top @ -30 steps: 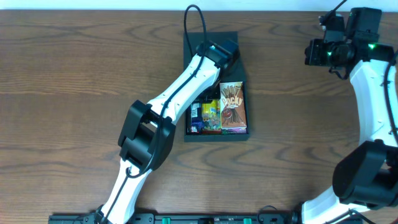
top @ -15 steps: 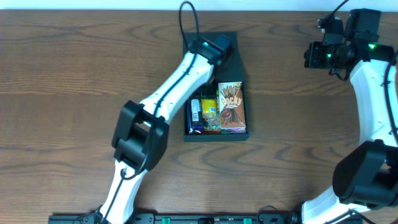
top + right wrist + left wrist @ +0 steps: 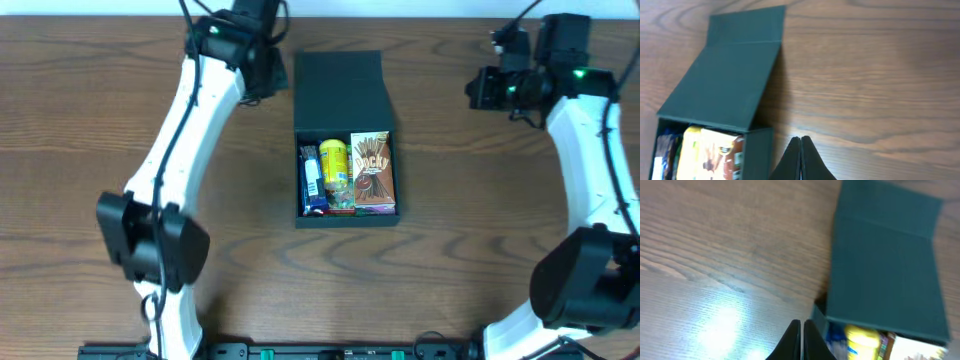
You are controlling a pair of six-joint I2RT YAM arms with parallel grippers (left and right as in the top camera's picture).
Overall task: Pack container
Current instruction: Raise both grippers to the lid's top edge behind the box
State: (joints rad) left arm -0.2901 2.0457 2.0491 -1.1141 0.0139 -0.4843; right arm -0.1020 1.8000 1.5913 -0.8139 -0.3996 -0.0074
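- Left hand [image 3: 801,329] pressed together and empty, upper left in the overhead view; right hand [image 3: 800,144] likewise, upper right.
- Container [image 3: 345,220] sits centre-frame on the table [image 3: 60,120], lid [image 3: 340,90] lying open (snacks [image 3: 373,172] inside).
- Risk: a hand shoving the lid may slide the whole container instead of folding it shut.

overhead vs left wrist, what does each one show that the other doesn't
Only overhead: the right arm, and the whole container with the Pocky box readable. Only left wrist: the left tool with tips shut, and glare on the table. Both: the open lid and the yellow pack inside.
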